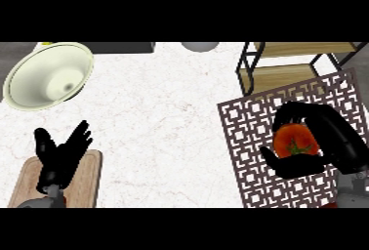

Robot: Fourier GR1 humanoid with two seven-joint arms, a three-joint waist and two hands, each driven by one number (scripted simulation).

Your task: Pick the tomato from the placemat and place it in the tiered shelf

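Head view, looking steeply down on the pale marbled bench (166, 112). At about 4 o'clock lies the placemat (245, 146), a brown sheet with a pierced lattice pattern, set slightly askew. Over its middle the right hand (317, 146) curls its fingers (292, 113) and thumb around the tomato (294, 142), a red fruit with a green stem scar facing up; the fingers arch over its far side and the thumb closes under its near side, so the tomato is enclosed on both sides. Whether the tomato rests on the placemat or is raised off it cannot be told. At 1 o'clock stands the tiered shelf (284, 73), a black wire frame carrying wooden boards, its near corner just beside the placemat's far edge. At 10 o'clock sits a cream bowl (47, 73), tilted toward the viewer. At 7 o'clock lies a wooden cutting board (86, 180); the left hand (61, 154) shows above it, open, fingers straight and spread, holding nothing. A grey rounded object (198, 46) appears at 12 o'clock, cut by the frame edge.
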